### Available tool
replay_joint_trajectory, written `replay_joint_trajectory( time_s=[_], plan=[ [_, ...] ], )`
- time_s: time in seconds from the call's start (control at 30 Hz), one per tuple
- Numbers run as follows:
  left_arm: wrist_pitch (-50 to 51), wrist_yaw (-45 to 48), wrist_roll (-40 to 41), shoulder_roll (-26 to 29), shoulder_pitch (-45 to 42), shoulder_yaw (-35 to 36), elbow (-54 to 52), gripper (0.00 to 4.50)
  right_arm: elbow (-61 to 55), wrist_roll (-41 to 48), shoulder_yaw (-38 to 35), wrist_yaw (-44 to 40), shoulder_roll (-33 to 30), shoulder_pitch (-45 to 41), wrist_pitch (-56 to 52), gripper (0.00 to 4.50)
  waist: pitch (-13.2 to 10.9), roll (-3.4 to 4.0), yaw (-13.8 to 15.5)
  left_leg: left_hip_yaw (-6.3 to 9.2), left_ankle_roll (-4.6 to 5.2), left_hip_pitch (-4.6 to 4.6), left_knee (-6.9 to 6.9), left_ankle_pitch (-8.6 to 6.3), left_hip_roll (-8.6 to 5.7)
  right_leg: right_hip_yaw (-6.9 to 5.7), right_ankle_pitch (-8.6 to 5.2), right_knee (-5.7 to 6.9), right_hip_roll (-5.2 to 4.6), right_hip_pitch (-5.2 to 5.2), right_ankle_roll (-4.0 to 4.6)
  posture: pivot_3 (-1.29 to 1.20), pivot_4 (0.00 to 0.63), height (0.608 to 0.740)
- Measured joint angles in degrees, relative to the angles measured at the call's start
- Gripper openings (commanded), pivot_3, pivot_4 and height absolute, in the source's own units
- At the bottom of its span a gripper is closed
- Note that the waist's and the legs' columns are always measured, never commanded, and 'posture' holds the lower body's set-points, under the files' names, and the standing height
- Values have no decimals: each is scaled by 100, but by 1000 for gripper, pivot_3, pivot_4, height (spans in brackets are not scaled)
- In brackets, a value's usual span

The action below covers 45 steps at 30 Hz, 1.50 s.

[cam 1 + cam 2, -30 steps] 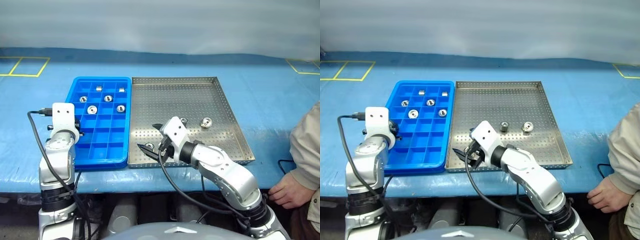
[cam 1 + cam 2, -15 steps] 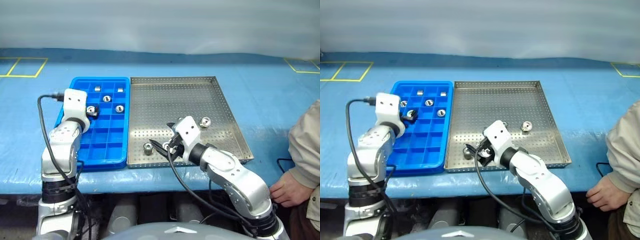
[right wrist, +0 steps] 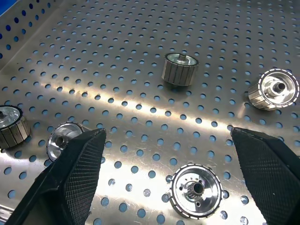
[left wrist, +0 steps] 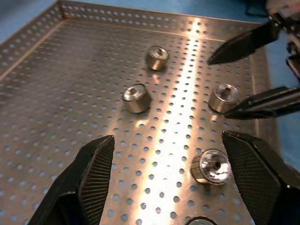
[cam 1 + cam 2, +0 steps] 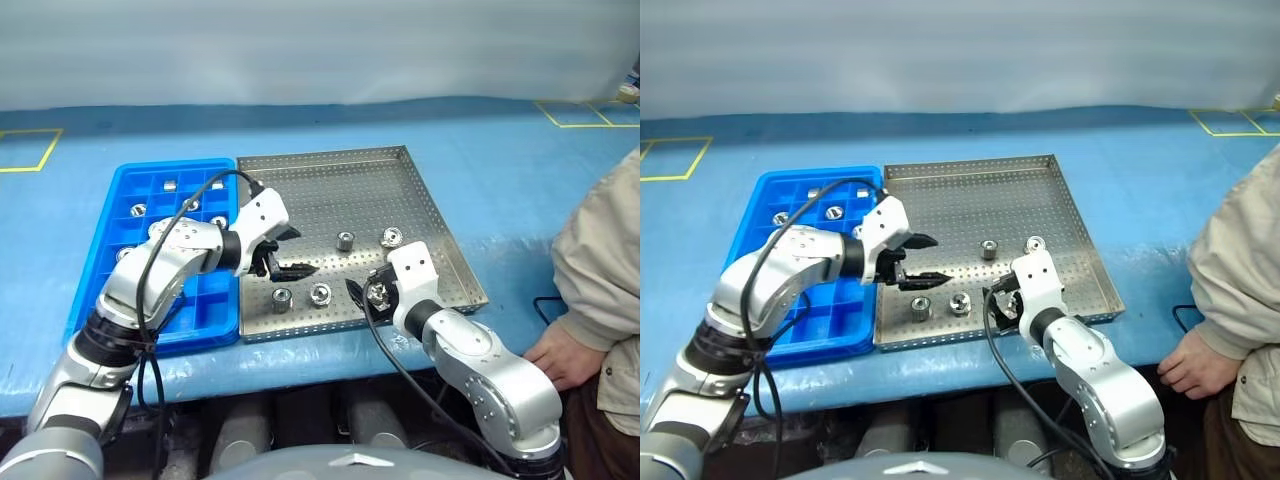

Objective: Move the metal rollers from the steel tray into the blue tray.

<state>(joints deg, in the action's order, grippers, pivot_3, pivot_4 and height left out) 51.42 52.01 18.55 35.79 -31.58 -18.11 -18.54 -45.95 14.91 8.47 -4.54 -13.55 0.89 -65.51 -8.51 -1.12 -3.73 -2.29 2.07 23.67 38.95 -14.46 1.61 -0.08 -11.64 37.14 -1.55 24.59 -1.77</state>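
Steel tray (image 5: 330, 180): square, perforated floor, low rim, flat on table in front of me. Rollers (image 5: 345, 241) in it: small shiny cylinders with hollow centres, five visible, loose, apart, in near half. Blue tray (image 5: 100, 300): gridded plastic, touching steel tray's left side, several rollers in far compartments, near compartments bare.

A blue table covering (image 5: 480, 160) spreads under everything, marked with yellow tape outlines (image 5: 30, 150) near its far corners (one at each side). A person in a beige sleeve (image 5: 600, 260) stands at the right edge, one hand (image 5: 553, 355) resting on the table's front edge.
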Motion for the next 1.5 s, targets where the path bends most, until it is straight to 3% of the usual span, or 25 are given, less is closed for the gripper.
replay_joint_trajectory(
  time_s=[0.3,0.6,0.7,0.87,1.03,1.17,1.33,1.5],
  plan=[
    [-987,237,-926,-364,-248,-1406,1022,3951,-372,14,-77,53,-54,350,-213,4500,0,1,-109,-11,7,0,1,-4,0,13,3,-2,1,4,-7,-217,150,740],
    [-1540,431,-1567,-423,-277,-1805,1393,3951,-543,119,-34,-103,-157,419,-262,4500,0,1,-178,-16,9,1,0,-5,2,19,3,-2,1,8,-7,-229,150,740],
    [-1613,517,-1653,-424,-276,-1851,1458,3380,-651,160,58,-210,-235,433,-254,4500,0,1,-179,-17,9,1,0,-5,1,21,4,-3,0,8,-9,-226,150,740],
    [-1724,574,-1826,-434,-275,-1850,1551,1720,-650,173,153,-293,-291,434,-240,4500,0,1,-176,-19,10,-1,1,-5,2,22,4,-3,0,7,-10,-207,150,740],
    [-1727,536,-1844,-497,-271,-1804,1550,1676,-601,141,259,-359,-439,308,-201,4500,0,1,-160,-21,12,1,1,-7,1,23,5,-5,-1,8,-12,-154,150,740],
    [-1567,207,-1747,-666,-195,-1293,1460,1676,-462,142,341,-501,-537,38,-110,4500,0,0,-127,-20,12,0,2,-6,2,23,6,-4,2,7,-13,-106,150,740],
    [-1077,-961,-1503,-1131,85,184,732,1676,-183,195,579,-861,-681,-472,118,4500,-2,-3,-64,-20,14,-1,0,-7,3,25,11,-7,4,5,-21,-25,150,740],
    [-147,-2128,-1641,-1184,1109,1303,-467,1676,118,304,816,-1361,-854,-899,463,4500,-5,-5,46,-20,16,-2,-9,-9,3,25,28,-11,5,5,-50,70,150,740]
  ],
)
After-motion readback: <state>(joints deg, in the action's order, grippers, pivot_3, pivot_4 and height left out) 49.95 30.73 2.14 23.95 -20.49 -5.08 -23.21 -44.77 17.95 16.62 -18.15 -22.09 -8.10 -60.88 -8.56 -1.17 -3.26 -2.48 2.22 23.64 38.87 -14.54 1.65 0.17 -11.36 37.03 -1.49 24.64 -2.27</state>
